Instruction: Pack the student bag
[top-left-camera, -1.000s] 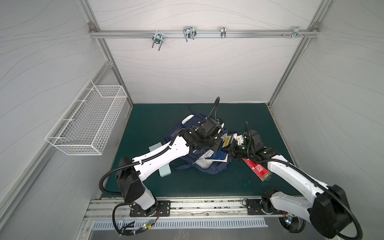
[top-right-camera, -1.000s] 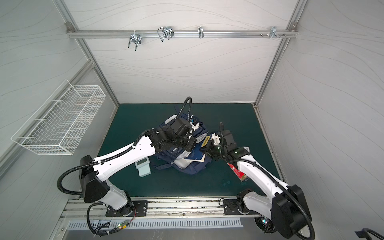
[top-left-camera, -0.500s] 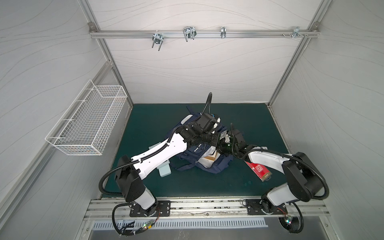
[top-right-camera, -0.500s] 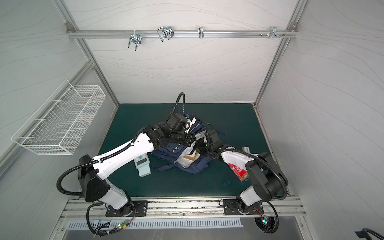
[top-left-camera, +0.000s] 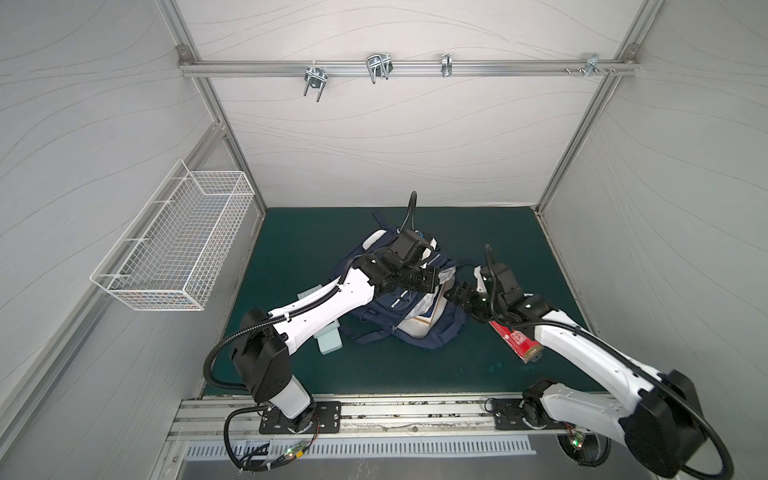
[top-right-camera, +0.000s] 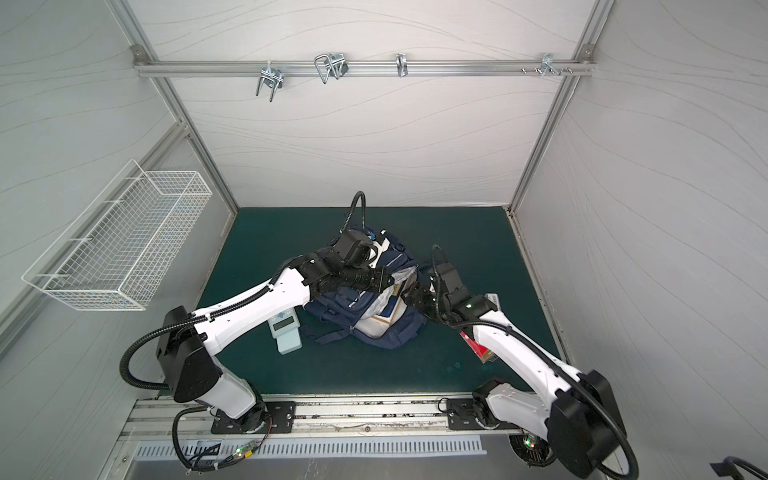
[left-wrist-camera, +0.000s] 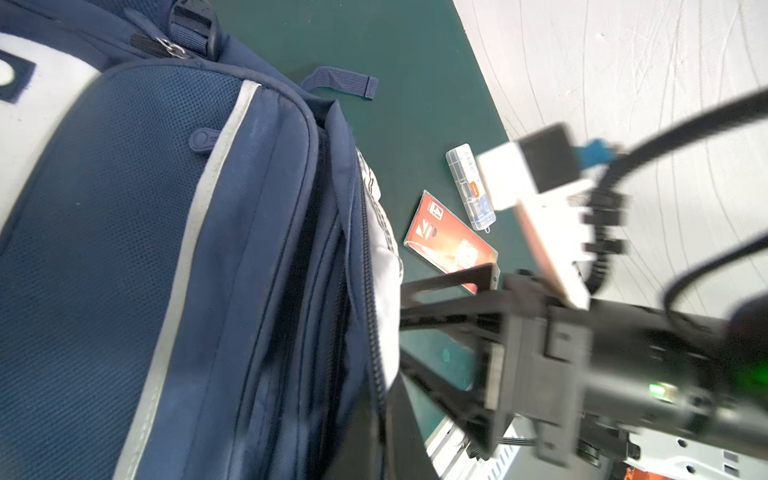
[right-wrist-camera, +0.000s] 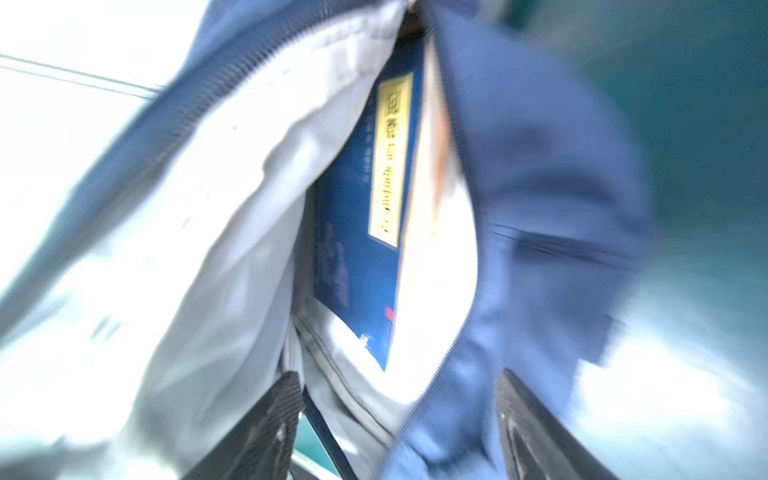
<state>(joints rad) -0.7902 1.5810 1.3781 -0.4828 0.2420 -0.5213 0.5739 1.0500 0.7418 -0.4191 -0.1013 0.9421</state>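
I am seeing the student bag (top-left-camera: 376, 309) lying mid-table (top-left-camera: 299, 249), mouth gaping, a blue book (right-wrist-camera: 357, 232) sitting inside. The right end effector (top-left-camera: 456, 291) is standing spread at the mouth. The left end effector (top-left-camera: 434, 280) is sitting at the rim (grip state: cannot tell). A red packet (top-left-camera: 517, 340) is lying partly under the right arm.

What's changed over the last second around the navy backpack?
The right end effector pushed into the mouth of the navy-blue fabric backpack, opened its jaws and drew back toward its own side; what it released I cannot tell. A blue book with a gold label lies inside. The left end effector stayed at the opening's edge. The red flat packet and pale green device stayed put.
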